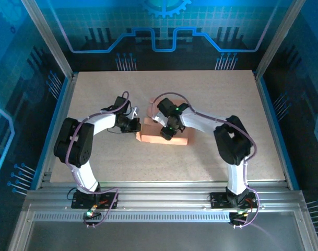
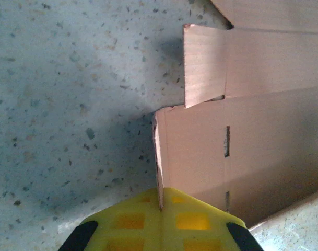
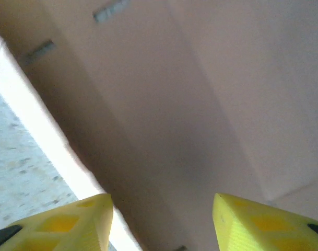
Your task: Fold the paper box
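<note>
From the top external camera, the paper box [image 1: 148,137], thin salmon-pink creased cardboard, lies low near the middle of the pale, speckled stone-look table [image 1: 200,94], between the two arms. The black left gripper [image 1: 136,125] is at the box's left end, and the black right gripper [image 1: 168,134] hangs over its middle. In the left wrist view, the left gripper's yellow fingertips [image 2: 132,219] are pressed together on the thin raised edge of a cardboard panel, pinching it. A short rounded-corner flap [image 2: 203,65] sticks out over the table beyond that panel, and a narrow slot [image 2: 227,141] is cut along a crease. In the right wrist view, that gripper's yellow fingertips [image 3: 96,217] stand spread apart with nothing between them, close above a broad pink panel. Whether they touch the panel I cannot tell.
</note>
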You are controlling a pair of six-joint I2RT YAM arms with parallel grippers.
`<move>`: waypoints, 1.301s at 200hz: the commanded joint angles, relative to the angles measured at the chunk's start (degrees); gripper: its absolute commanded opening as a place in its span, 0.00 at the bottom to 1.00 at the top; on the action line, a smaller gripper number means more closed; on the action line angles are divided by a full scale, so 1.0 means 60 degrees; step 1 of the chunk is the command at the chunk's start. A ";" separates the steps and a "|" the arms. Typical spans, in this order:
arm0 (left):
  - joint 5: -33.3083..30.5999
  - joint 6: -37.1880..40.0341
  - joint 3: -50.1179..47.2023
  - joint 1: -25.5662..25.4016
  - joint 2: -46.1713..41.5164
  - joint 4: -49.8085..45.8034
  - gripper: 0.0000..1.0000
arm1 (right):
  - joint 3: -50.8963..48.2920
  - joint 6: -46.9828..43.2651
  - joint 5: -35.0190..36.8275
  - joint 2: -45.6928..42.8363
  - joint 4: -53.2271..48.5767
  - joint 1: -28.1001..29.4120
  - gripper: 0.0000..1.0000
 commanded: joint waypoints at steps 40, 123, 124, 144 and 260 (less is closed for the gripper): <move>-0.0147 -0.0077 -0.0308 -0.0020 -0.0913 -0.0539 0.28 | -0.1918 0.2693 -0.1414 -0.3236 0.2236 -0.1636 0.60; -0.0905 0.0316 -0.0300 -0.0176 -0.2358 -0.0118 0.56 | -0.4241 0.6837 -0.2837 -0.4539 0.1048 -0.4180 0.68; -0.0922 0.0331 -0.0311 -0.0194 -0.2396 -0.0092 0.57 | -0.4257 0.6852 -0.2841 -0.4534 0.1037 -0.4189 0.68; -0.1053 0.0885 -0.0334 -0.0454 -0.2841 0.0281 0.75 | -0.4618 0.7291 -0.3221 -0.4347 0.0989 -0.4189 0.63; -0.0607 0.2856 -0.0851 -0.1550 -0.3375 0.0937 0.98 | -0.3456 0.7259 -0.3503 -0.1565 0.0894 -0.3600 0.14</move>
